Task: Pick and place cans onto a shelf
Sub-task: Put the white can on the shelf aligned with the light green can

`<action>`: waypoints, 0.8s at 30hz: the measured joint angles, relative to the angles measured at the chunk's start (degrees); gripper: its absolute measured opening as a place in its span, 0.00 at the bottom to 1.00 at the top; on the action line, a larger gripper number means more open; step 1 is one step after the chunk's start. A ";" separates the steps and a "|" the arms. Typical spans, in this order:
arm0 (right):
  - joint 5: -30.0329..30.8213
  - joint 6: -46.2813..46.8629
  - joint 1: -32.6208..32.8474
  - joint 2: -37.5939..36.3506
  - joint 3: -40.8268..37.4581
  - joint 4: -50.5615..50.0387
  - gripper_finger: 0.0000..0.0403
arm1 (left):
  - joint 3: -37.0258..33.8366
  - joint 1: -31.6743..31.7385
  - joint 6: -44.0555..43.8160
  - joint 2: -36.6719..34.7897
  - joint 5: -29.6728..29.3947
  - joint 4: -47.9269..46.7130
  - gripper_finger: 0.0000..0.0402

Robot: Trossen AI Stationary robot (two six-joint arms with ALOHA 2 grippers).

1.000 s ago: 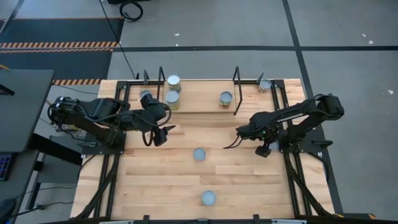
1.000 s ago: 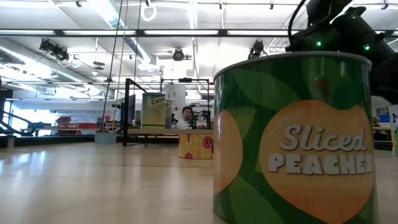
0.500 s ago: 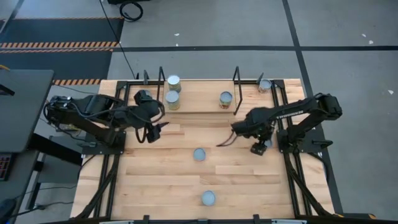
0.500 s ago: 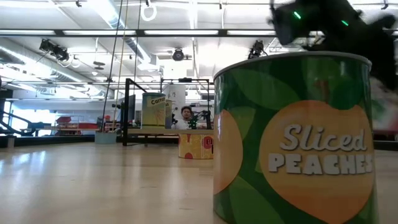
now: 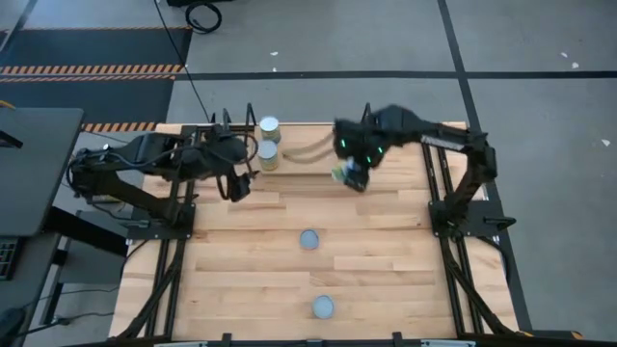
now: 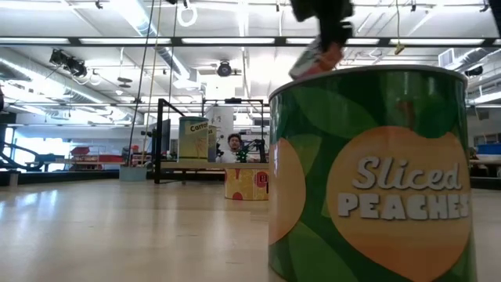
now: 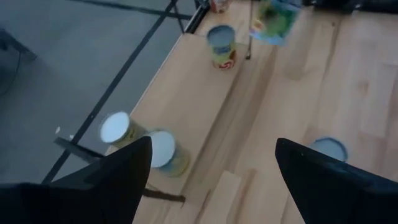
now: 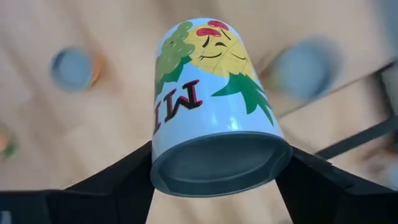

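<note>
One can (image 8: 214,102) rides tilted in your right gripper's (image 5: 352,173) closed jaws above the shelf (image 5: 308,154), mid-carry. Next, you must stand it upright on the board; your left gripper (image 5: 238,183) waits open-jawed beside the shelf.

Held can (image 8: 214,106): light blue label with pineapple art, tilted, clamped between the right gripper's (image 5: 349,173) fingers above the shelf.
Shelf (image 5: 308,154): black wire end posts, light wooden board, at the table's far edge.
Shelved cans (image 5: 269,143): three, upright; two touching, near the left post, one near the right post.
Table cans (image 5: 309,239): several, upright, well apart; nearest one (image 6: 368,172) green, labelled Sliced Peaches.
</note>
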 joint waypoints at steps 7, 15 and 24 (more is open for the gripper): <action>5.51 -17.39 -10.39 11.58 14.55 0.08 0.72 | 0.00 9.64 3.97 -0.70 2.66 0.06 0.86; 13.51 -34.05 -18.08 22.92 23.38 0.05 0.72 | 0.00 21.45 8.58 -0.62 3.49 6.21 0.86; 21.40 -42.36 -20.21 27.52 22.98 0.27 0.72 | 0.00 30.54 16.86 -0.46 7.04 22.04 0.86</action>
